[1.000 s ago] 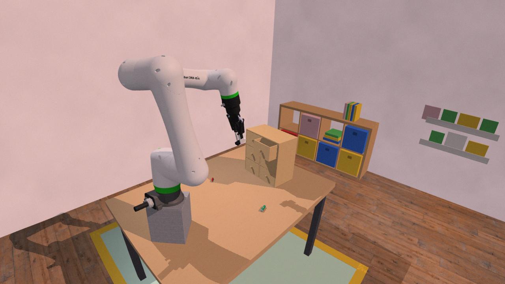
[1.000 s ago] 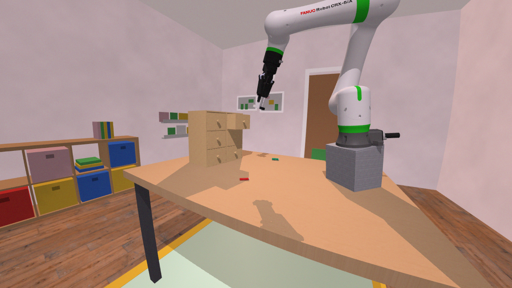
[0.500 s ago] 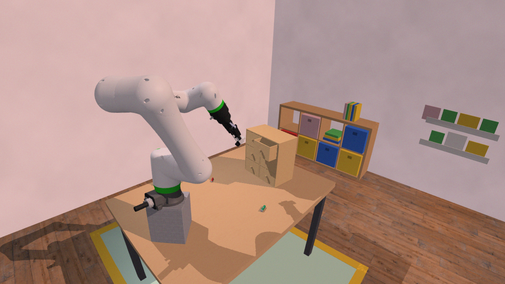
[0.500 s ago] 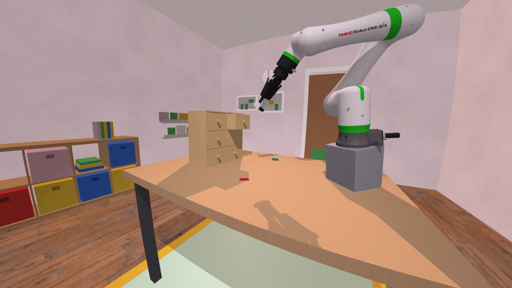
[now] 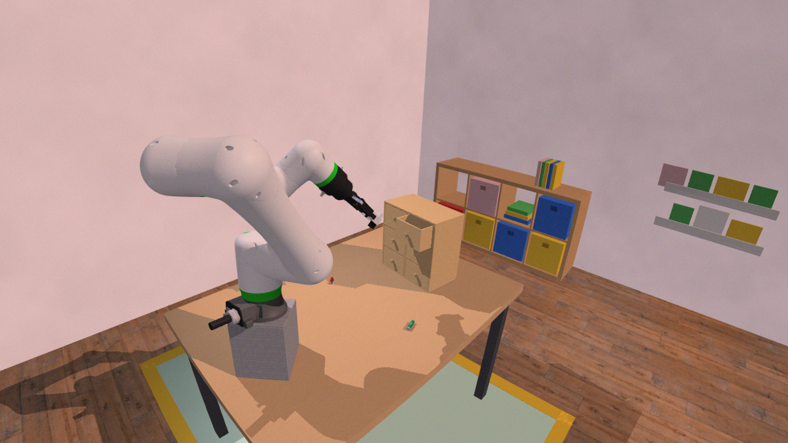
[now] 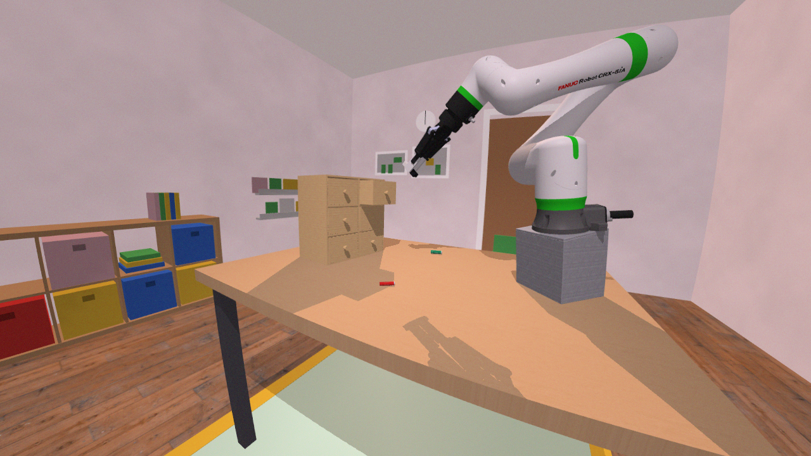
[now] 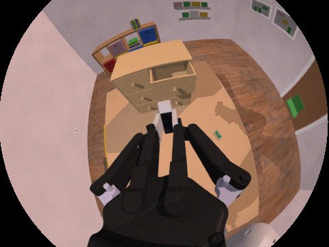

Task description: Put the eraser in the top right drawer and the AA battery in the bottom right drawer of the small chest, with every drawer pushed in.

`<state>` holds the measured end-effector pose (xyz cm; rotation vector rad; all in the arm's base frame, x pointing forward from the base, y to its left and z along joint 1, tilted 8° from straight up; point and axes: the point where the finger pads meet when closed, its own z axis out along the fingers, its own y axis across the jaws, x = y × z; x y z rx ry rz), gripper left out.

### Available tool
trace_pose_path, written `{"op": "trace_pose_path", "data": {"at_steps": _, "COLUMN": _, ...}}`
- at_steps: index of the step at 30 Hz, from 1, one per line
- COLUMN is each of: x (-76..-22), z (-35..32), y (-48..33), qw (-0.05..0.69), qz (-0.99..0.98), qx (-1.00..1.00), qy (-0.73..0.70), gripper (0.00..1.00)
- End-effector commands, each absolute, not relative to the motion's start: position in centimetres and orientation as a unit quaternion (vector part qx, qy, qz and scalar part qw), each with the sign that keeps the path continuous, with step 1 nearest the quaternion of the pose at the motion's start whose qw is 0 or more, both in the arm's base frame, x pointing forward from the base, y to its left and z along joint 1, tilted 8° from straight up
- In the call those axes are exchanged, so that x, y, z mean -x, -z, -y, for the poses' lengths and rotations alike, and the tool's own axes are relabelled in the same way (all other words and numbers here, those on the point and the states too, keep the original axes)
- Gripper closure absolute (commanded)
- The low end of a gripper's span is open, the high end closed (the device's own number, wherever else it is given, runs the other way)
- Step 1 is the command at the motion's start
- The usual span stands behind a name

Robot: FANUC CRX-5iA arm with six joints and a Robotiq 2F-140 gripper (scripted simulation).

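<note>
The small wooden chest point(image 5: 421, 239) stands at the far side of the table. Its top-row right drawer point(image 5: 417, 228) is pulled partway out and looks empty in the wrist view point(image 7: 171, 73); the other drawers are pushed in. My gripper point(image 5: 372, 223) hangs tilted in the air in front of the chest, about level with its top and apart from it. It is shut on a small white eraser point(image 7: 166, 111), which sticks out past the fingertips point(image 6: 414, 171). A green AA battery point(image 5: 410, 325) lies on the table toward its front edge.
A small red thing point(image 5: 330, 279) lies on the table nearer the chest than the arm's base. The arm stands on a grey block point(image 5: 264, 344) at one end of the table. A shelf unit with coloured bins point(image 5: 509, 217) stands on the floor behind the table.
</note>
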<state>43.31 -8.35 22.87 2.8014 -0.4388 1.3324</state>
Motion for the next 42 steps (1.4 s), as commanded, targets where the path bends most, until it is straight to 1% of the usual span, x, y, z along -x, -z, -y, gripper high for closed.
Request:
{"op": "trace_pose_path", "data": {"at_steps": 1, "x": -43.3, "z": 8.4, "y": -22.9, "qw": 0.005, "qz": 0.140, "qx": -0.894, "qy": -0.426, "gripper": 0.89}}
{"op": "trace_pose_path", "data": {"at_steps": 21, "x": -44.6, "z": 8.7, "y": -23.0, "qw": 0.005, "qz": 0.140, "qx": -0.894, "qy": -0.426, "gripper": 0.89}}
{"op": "trace_pose_path", "data": {"at_steps": 42, "x": -50.1, "z": 10.2, "y": -23.5, "qw": 0.005, "qz": 0.140, "qx": -0.894, "qy": -0.426, "gripper": 0.89}}
